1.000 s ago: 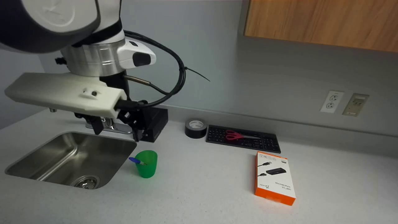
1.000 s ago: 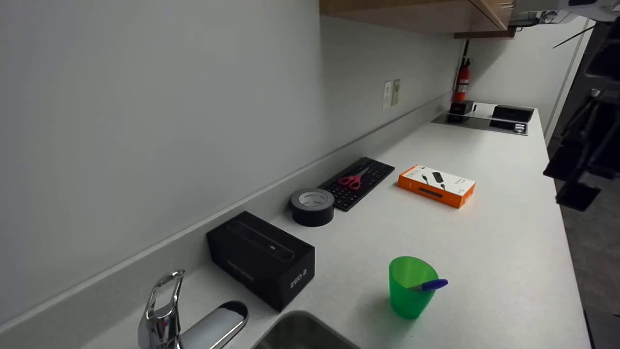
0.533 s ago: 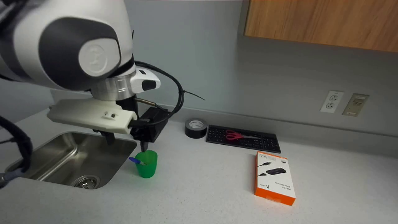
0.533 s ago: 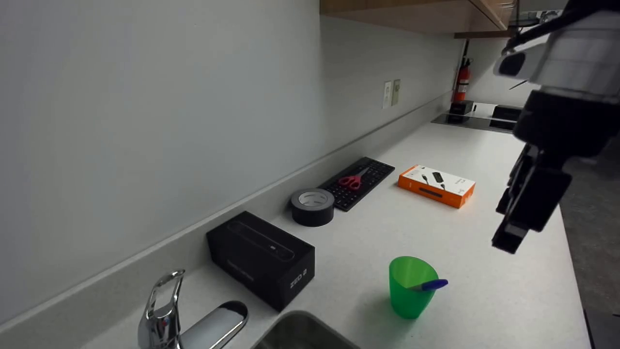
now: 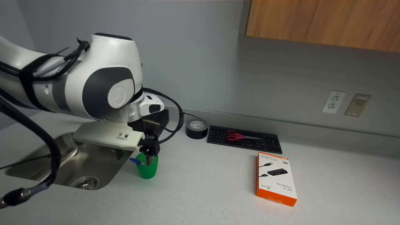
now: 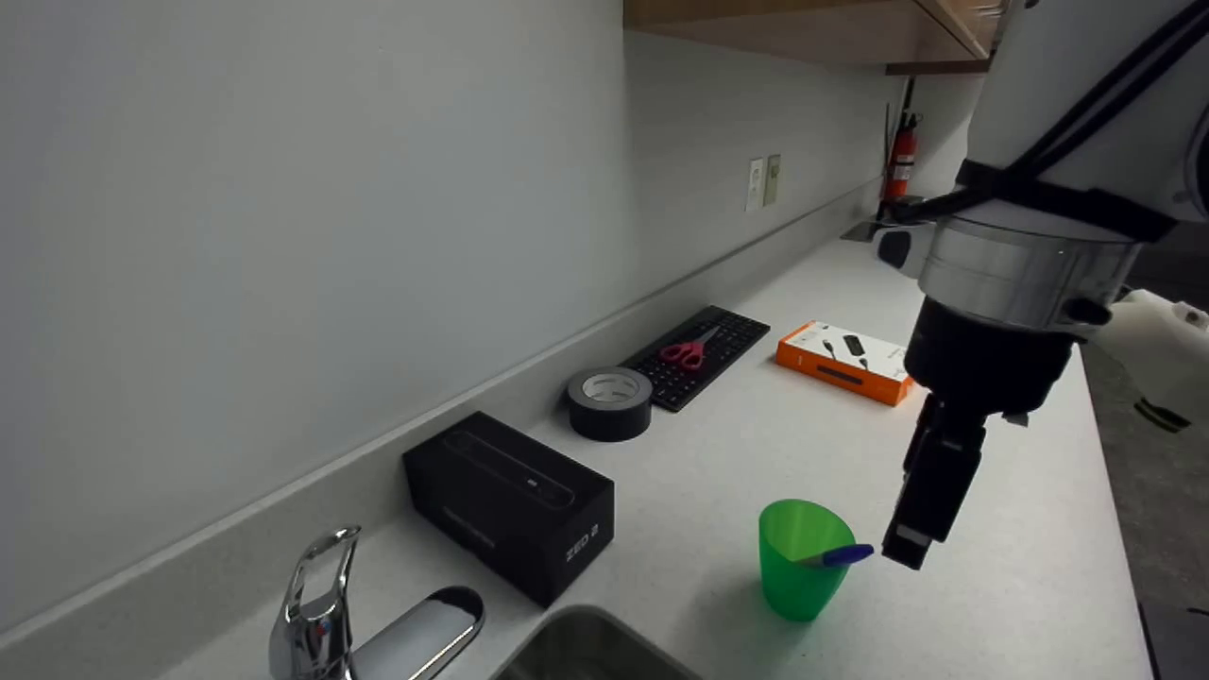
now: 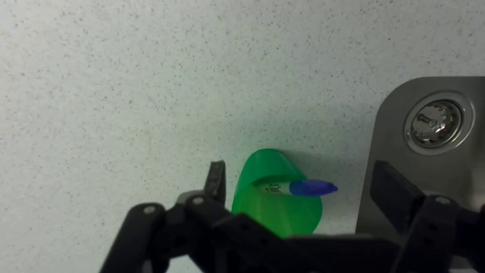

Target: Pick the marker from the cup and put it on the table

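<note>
The green cup [image 5: 147,172] stands upright on the pale grey table [image 5: 203,190] beside the sink; it also shows in an exterior view [image 6: 790,586]. The blue marker [image 6: 847,555] leans in the cup, its blue end sticking out over the rim. My gripper [image 7: 299,174] is open and empty, pointing down. In the wrist view the cup [image 7: 278,212] and the marker [image 7: 312,187] lie between its spread fingers, touching neither. In an exterior view the gripper [image 6: 907,546] hangs slightly above and beside the marker's blue end. The cup's near part is hidden by the gripper in the wrist view.
The steel sink [image 5: 89,165] is next to the cup. A black box [image 6: 510,501], a tape roll [image 6: 609,404] and a keyboard [image 5: 215,136] with red scissors [image 5: 236,136] stand along the wall. An orange-white box [image 5: 276,178] lies farther along the counter.
My gripper has come down and moved toward the cup, staying open. In an exterior view one finger now overlaps the cup. The cup and marker have not moved.
</note>
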{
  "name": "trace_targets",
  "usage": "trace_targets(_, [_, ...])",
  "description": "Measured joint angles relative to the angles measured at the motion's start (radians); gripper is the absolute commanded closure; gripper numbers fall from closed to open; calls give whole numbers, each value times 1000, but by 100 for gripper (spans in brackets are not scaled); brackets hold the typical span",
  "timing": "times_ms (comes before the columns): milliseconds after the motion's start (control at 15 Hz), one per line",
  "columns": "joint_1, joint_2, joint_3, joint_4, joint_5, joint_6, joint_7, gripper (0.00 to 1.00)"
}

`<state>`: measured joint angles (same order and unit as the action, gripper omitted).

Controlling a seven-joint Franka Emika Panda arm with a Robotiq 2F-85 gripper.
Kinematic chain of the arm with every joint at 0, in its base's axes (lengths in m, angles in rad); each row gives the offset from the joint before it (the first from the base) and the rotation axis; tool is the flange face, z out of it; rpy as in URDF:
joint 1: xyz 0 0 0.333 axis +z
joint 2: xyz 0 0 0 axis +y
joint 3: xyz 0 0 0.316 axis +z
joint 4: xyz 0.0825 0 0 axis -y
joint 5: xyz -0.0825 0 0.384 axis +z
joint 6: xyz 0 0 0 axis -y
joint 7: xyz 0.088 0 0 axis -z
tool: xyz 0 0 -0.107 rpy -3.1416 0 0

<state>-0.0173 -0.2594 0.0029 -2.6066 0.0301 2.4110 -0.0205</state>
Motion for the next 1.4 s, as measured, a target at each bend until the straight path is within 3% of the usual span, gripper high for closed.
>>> trace_targets(467, [0, 20, 1, 6, 1, 6, 3, 0])
trace_targets(867, [4, 99, 17, 16, 6, 100, 34, 0])
trace_targets(933, [8, 110, 19, 19, 11, 115, 36, 17])
trace_targets(1400, [33, 137, 38, 23, 22, 168, 50, 74])
